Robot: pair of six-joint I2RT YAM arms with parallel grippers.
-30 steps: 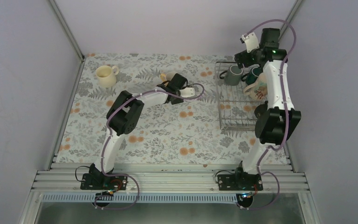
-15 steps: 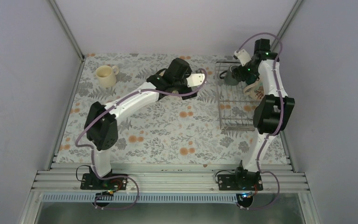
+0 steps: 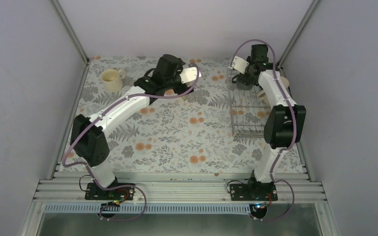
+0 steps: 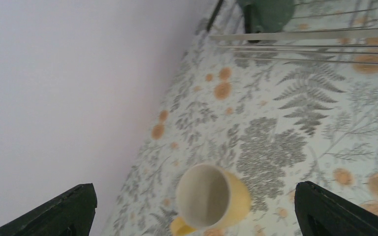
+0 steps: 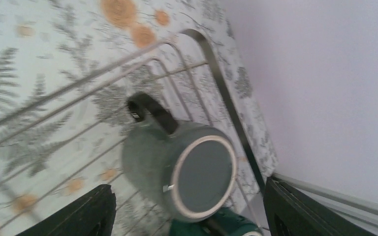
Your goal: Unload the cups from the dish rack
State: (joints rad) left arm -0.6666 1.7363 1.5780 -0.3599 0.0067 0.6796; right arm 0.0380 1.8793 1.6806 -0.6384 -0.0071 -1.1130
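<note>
The right gripper (image 5: pixel 189 206) points down over the far end of the dish rack (image 3: pixel 248 115). Its arm rises from the base, bends at the elbow and stretches away toward the far right corner. The dark grey mug (image 5: pixel 182 169) lies in the rack right under the gripper, between the two fingers (image 5: pixel 86 214). It is tilted on the wires, with its bottom ring toward the wrist camera and its dark handle at the upper left of that view. The jaws stand apart, one on each side of this mug, and I see no contact with it. Just beside it, at the lower edge, part of a teal-green mug (image 5: pixel 197 228) shows.

The left gripper (image 4: pixel 192 201) hangs over the far middle of the table, on an arm that bends at the elbow and then reaches diagonally to the far right. The yellow mug (image 4: pixel 214 196) stands upright on the floral cloth (image 3: pixel 177 137) directly below, with its mouth toward the camera. The jaws are wide apart and hold nothing. A cream-white mug (image 3: pixel 110 80) stands at the far left, well apart from the rack.
</note>
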